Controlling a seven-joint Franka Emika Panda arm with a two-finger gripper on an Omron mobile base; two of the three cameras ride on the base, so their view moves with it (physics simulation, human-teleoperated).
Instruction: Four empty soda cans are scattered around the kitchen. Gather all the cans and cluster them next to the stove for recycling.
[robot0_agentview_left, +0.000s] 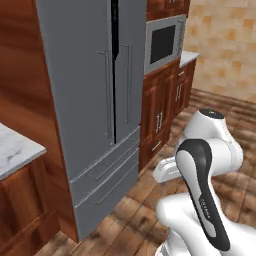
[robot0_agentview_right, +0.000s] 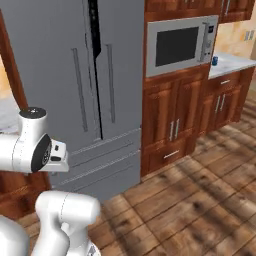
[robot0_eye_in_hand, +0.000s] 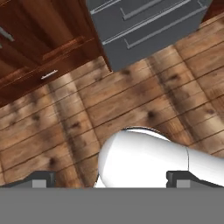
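One small blue soda can (robot0_agentview_right: 215, 60) stands upright on the pale marble counter (robot0_agentview_right: 232, 62) at the far right, just past the built-in microwave (robot0_agentview_right: 181, 45). The stove is out of view. My gripper (robot0_eye_in_hand: 111, 180) hangs low over the wood plank floor (robot0_eye_in_hand: 131, 100), pointing down at it. Its two dark fingertips (robot0_eye_in_hand: 43, 179) stand wide apart, so it is open with nothing between them. The arm is folded close to the base, far from the can.
A tall grey fridge (robot0_agentview_right: 70, 85) with bottom drawers fills the wall ahead. Reddish-brown cabinets (robot0_agentview_right: 172, 125) stand under the microwave. A marble-topped counter corner (robot0_agentview_left: 15, 150) juts out at the left. Open floor (robot0_agentview_right: 200, 200) stretches to the right.
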